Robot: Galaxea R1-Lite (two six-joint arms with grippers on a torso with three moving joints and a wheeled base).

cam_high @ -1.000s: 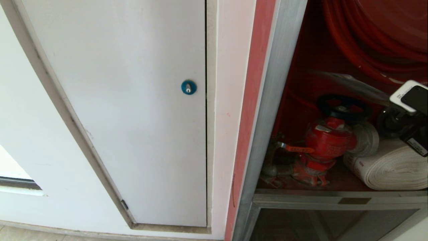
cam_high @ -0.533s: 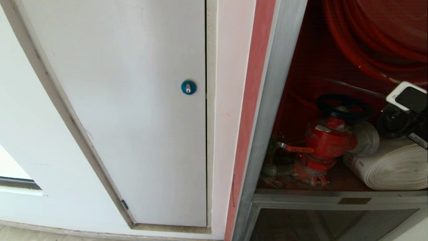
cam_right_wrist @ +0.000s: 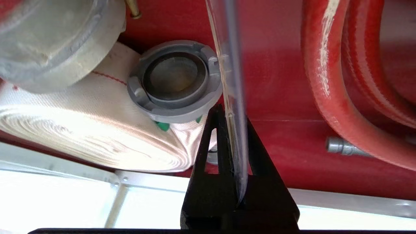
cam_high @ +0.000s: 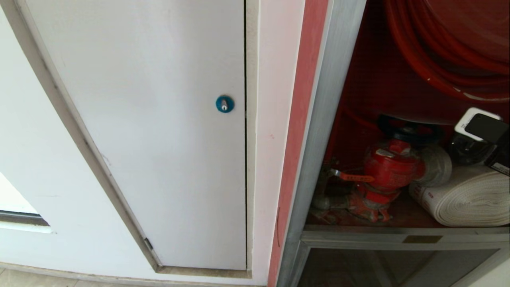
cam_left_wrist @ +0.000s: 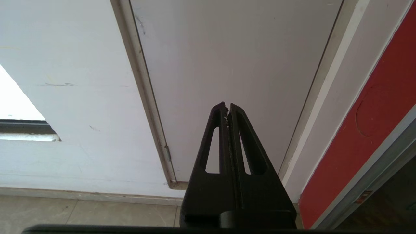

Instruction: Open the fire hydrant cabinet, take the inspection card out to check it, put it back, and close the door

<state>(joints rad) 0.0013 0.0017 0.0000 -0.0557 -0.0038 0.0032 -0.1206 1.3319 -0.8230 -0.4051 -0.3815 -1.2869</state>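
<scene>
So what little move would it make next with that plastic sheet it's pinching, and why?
Probably ease the right gripper a little deeper into the fire hydrant cabinet before letting go. Its fingers are shut on the edge of the inspection card in its clear sleeve, seen edge-on above the rolled white hose and beside the red hose reel; nothing shows the card resting on anything yet.

Right gripper (cam_right_wrist: 231, 113) jaws clamped; left gripper (cam_left_wrist: 227, 105) closed.
</scene>
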